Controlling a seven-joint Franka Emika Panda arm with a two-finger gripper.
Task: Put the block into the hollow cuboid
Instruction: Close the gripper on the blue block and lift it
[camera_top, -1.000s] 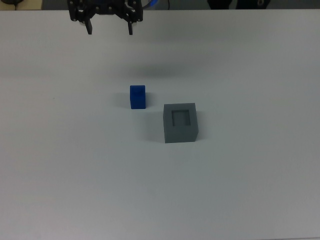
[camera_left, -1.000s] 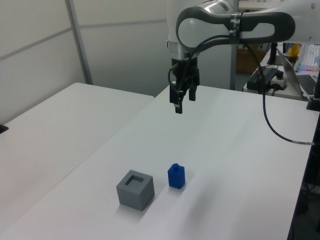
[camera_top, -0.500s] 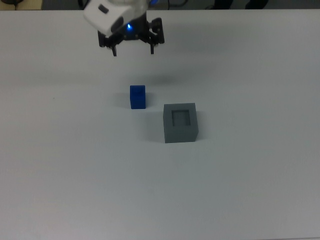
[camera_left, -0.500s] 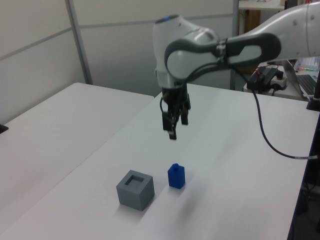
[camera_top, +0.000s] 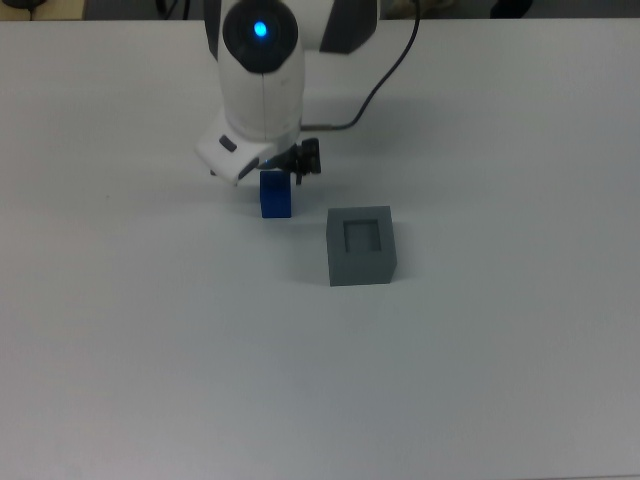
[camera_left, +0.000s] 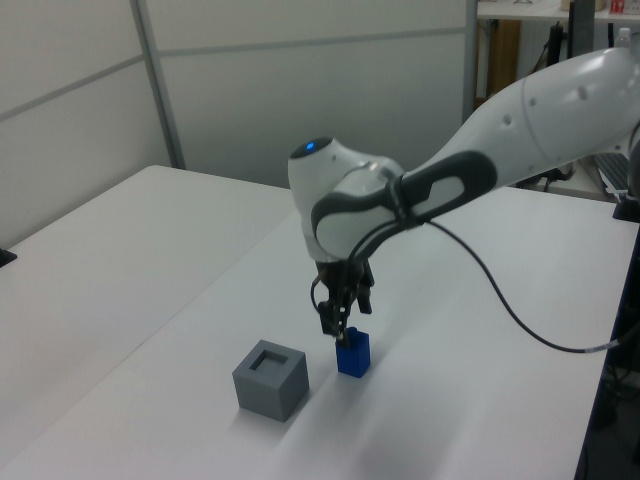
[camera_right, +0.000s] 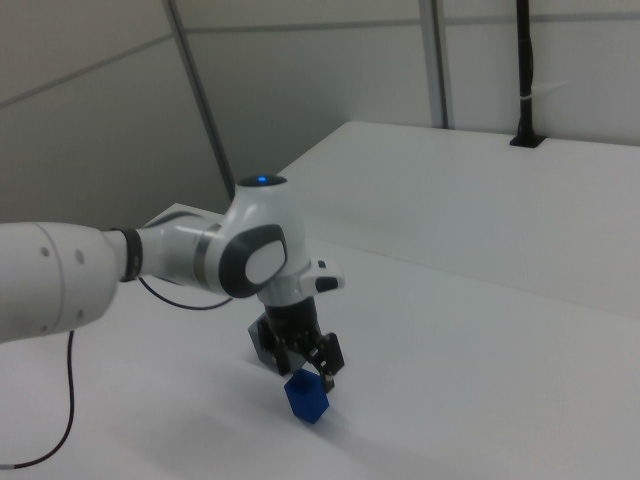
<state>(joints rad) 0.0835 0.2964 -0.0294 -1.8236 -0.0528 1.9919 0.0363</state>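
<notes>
Fingers (camera_right: 322, 358) of the black two-finger gripper (camera_left: 338, 325) hang spread apart just above the small solid bright blue cuboid block (camera_top: 276, 196), with 1 finger on each side of its top; whether they touch it I cannot tell. In the left view the fingertips sit at the level of the block's upper edge.

That block stands upright on the white tabletop (camera_top: 480, 360), long axis vertical, a small raised stud on its top face visible in the left view. In the top view its sides run roughly square to the table edges.

Just beside it, to the top view's lower right and apart from it, rests the matte grey box-shaped hollow cuboid (camera_top: 360, 245), its square recess facing up. A narrow strip of bare table separates the 2 things. In the left view the grey box lies to the left of the blue block.

Wide open tabletop surrounds both on every side; the far table edge in the top view runs along the upper frame, behind the white robot arm (camera_left: 450, 180).

Compared with earlier, the gripper has come down and toward the block, from well above the table to straddling its top. Block and hollow cuboid have not moved.
</notes>
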